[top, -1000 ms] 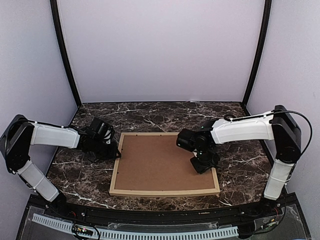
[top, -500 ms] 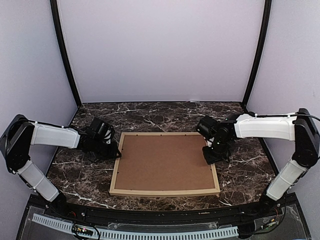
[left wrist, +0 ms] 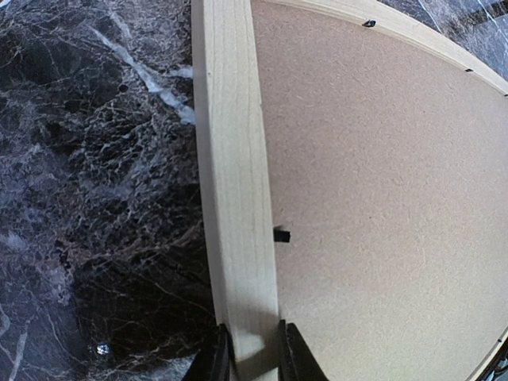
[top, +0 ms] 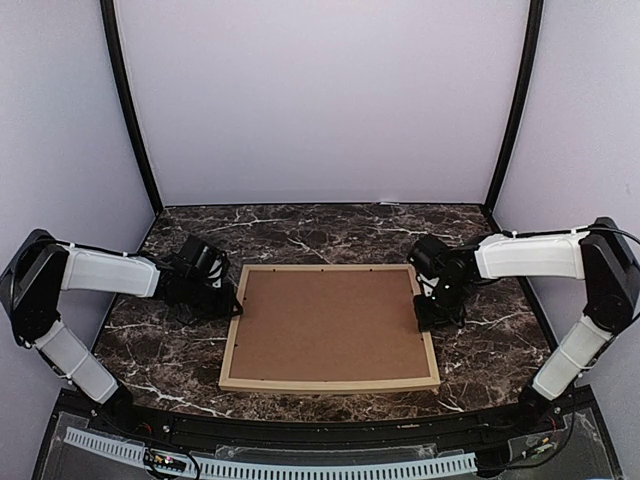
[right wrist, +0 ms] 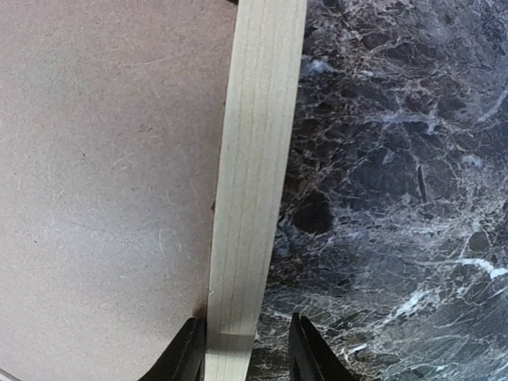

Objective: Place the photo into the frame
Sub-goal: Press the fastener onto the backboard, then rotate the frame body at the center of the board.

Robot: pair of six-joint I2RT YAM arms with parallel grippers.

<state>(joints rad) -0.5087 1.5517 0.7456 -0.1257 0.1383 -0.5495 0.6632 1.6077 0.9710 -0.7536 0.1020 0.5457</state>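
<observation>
The photo shows in no view; whether it lies under the board inside the frame, I cannot tell. The large rectangular frame of thin light wood [top: 330, 383] lies flat with its back side up on the dark marble table [top: 300, 225]. A brown fibreboard backing board [top: 330, 322] fills the opening of the frame, with small black tabs at the inner edge.

At the left rail of the frame, the left gripper [left wrist: 254, 361] is closed narrow on the wood, one finger outside the rail and one inside. At the right rail, the right gripper [right wrist: 246, 349] stands astride the wood. Its inner finger is against the rail and its outer finger is a little apart, so it holds nothing.

I see three risks. If the right claw closes off centre, it may push the frame sideways against the left grip and twist it. If the frame is lifted with only one rail clamped, it may pivot and slip out. If the tabs do not hold the board, the board and anything under it may fall out when the frame is turned.
</observation>
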